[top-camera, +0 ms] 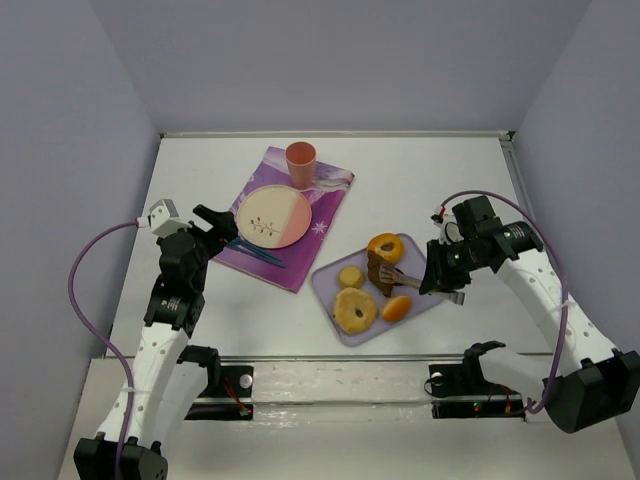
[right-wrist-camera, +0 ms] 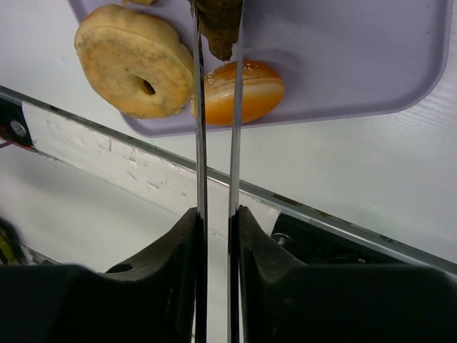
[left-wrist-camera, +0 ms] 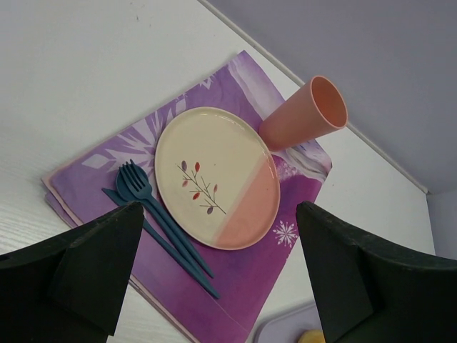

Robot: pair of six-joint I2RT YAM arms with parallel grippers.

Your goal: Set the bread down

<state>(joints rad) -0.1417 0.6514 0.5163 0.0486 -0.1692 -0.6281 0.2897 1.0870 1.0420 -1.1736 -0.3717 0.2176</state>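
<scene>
My right gripper [right-wrist-camera: 216,214] is squeezing thin metal tongs [right-wrist-camera: 198,107] together, and their tips are clamping the bread [right-wrist-camera: 218,25] over the lilac tray [right-wrist-camera: 343,57].
The tray is also carrying a ring doughnut [right-wrist-camera: 128,61], an orange bun [right-wrist-camera: 246,89] just beside the tong tips, a second doughnut [top-camera: 385,246] and a small yellow bun [top-camera: 351,276]. Its near edge is lying close to the table's [right-wrist-camera: 393,179] front rim, with bare tabletop to its right. My left gripper [left-wrist-camera: 220,211] is hanging, jaws wide apart, over a placemat [left-wrist-camera: 243,279] bearing a plate [left-wrist-camera: 214,175] and a pink cup [left-wrist-camera: 303,114].

Bright, even overhead light casts soft shadows; all three views are sharp, colours slightly cool.
</scene>
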